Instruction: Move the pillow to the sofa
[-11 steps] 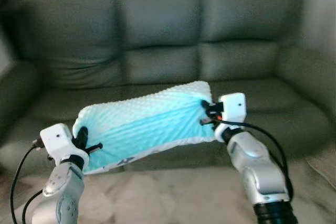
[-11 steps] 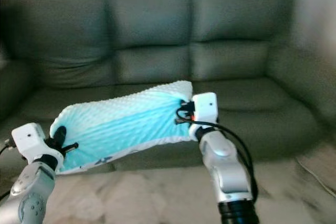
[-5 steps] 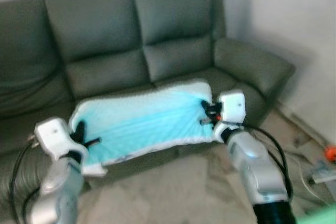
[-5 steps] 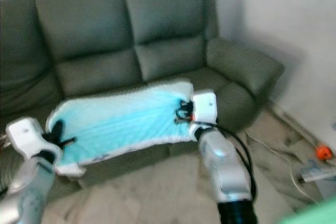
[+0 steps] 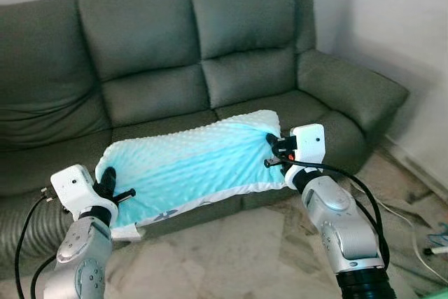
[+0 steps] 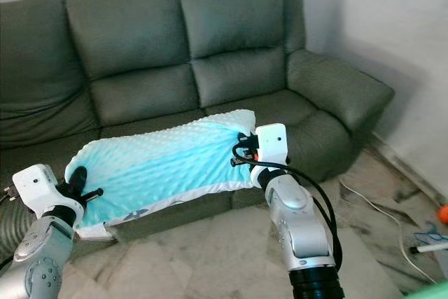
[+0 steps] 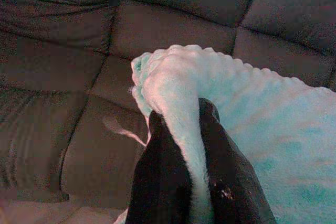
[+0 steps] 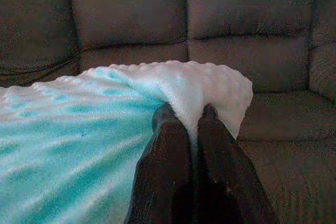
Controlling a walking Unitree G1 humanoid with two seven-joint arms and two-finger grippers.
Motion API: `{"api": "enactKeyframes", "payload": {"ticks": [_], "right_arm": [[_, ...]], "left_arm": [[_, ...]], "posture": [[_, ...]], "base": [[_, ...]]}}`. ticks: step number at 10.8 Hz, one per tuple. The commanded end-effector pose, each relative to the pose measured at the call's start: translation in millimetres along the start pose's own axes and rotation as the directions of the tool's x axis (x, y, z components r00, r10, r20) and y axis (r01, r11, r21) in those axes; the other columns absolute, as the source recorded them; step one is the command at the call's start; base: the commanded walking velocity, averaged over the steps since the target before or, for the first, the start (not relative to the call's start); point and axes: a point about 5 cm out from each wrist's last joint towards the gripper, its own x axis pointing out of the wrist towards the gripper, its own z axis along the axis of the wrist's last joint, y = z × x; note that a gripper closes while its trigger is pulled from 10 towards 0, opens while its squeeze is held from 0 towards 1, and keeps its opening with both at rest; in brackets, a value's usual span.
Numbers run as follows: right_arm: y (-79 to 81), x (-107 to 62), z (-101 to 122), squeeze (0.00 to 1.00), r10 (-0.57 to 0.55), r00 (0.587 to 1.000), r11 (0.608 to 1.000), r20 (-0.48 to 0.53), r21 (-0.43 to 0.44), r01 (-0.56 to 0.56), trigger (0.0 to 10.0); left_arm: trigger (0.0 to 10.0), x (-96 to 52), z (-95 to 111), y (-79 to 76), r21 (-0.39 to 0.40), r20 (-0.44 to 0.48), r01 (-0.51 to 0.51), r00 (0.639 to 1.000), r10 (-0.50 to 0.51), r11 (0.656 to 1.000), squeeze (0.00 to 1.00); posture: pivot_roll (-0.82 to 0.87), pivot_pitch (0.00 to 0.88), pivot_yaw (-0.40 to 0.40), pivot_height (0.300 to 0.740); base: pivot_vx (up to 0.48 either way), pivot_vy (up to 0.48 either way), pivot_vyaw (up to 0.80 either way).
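Note:
A long turquoise pillow (image 5: 192, 162) with a bumpy cover and white edges hangs stretched between my two grippers, in front of the grey-green sofa (image 5: 175, 47). My left gripper (image 5: 110, 185) is shut on the pillow's left end; in the left wrist view its fingers (image 7: 163, 182) pinch a fold of the cover (image 7: 178, 93). At the pillow's right end, the right gripper (image 5: 274, 149) is shut on the corner, with its fingers (image 8: 168, 161) clamped on the white edge (image 8: 210, 85). The pillow is held above the front of the sofa seat (image 5: 70, 155).
The sofa has three seats and padded arms; its right arm (image 5: 353, 92) is near a white wall (image 5: 413, 26). Pale marbled floor (image 5: 231, 250) lies below. A cable (image 6: 364, 197) and small items (image 6: 427, 239) lie on the floor at the right.
The camera view swung right and back, so the sofa's right arm and the wall now show. Both grippers keep their hold on the pillow, which stays stretched between them.

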Motion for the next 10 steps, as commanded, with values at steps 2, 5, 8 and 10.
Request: {"api": "enactKeyframes", "payload": {"ticks": [2, 5, 8, 10], "right_arm": [[-0.5, 0.8, 8.3, 0.0, -0.007, 0.999, 1.0, 0.034, -0.015, 0.008, 10.0], [-0.4, 0.8, 7.6, 0.0, -0.007, 0.999, 1.0, 0.032, -0.016, 0.008, 10.0], [0.0, 0.9, 7.2, 0.0, -0.004, 0.999, 1.0, 0.032, -0.015, 0.004, 10.0], [-0.2, 0.6, 7.3, 0.0, -0.003, 1.0, 1.0, 0.031, -0.015, 0.003, 10.0]], "left_arm": [[10.0, 0.6, 4.8, 4.9, 0.011, 0.021, -0.02, 1.0, 0.019, 1.0, 0.0], [10.0, 1.0, 3.4, 8.5, 0.009, 0.011, -0.04, 0.999, 0.04, 0.999, 0.0], [10.0, 0.8, 2.5, 10.0, 0.009, 0.007, -0.047, 0.999, 0.047, 0.999, 0.0], [10.0, 0.5, 2.2, 10.5, 0.009, 0.004, -0.049, 0.999, 0.049, 0.999, 0.0]], "posture": [[-0.21, 0.004, 0.053, 0.74], [-0.21, 0.001, 0.055, 0.74], [-0.2, 0.0, 0.056, 0.74], [-0.21, 0.002, 0.055, 0.74]], "base": [[0.0, 0.0, 0.0], [0.0, 0.0, 0.0], [0.0, 0.0, 0.0], [0.0, 0.0, 0.0]]}}
